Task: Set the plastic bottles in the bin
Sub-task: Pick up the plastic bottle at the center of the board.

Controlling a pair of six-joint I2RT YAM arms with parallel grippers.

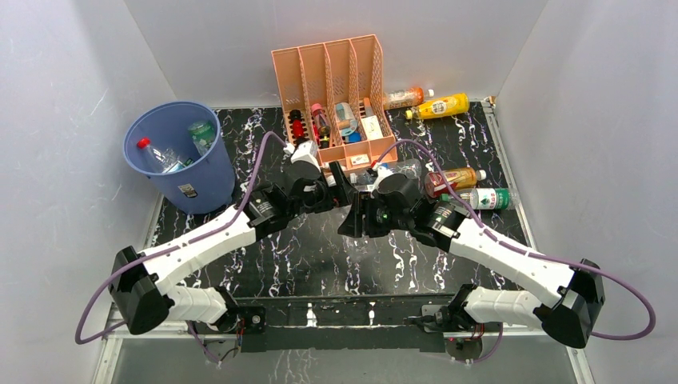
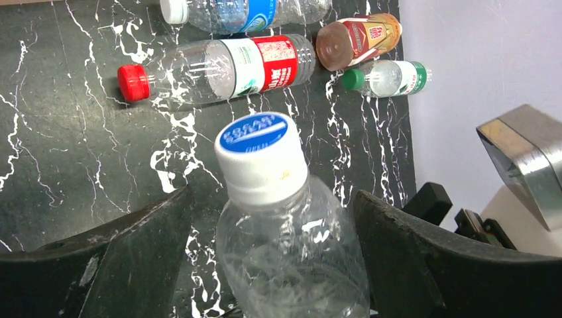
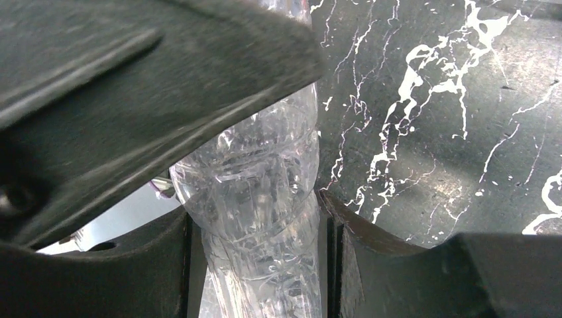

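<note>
My right fingers [image 3: 397, 265]: closed to a middling width on the ribbed body of a clear bottle [image 3: 255, 199], one finger against each flank. I judge that it is held up off the bench [image 1: 320, 256] at centre so that my other arm can take it.

My left fingers [image 2: 132, 265]: spread wide on either side of the same white-and-blue-capped bottle, not gripping as far as I can see. This reads as a handover, since the bin stands on the left arm's side.

The bin [image 1: 172, 186]: blue bucket, far left, with two bottles [image 1: 201, 136] inside.

Loose on the bench, right of centre:
- red-capped bottle [image 2: 219, 69]
- blue-labelled bottle [image 2: 245, 12]
- brown tea bottle [image 2: 358, 40]
- green-capped bottle [image 2: 388, 77]

By the back wall, beside the peach organizer [image 1: 328, 72]:
- orange juice bottle [image 1: 404, 98]
- yellow juice bottle [image 1: 444, 106]
</note>
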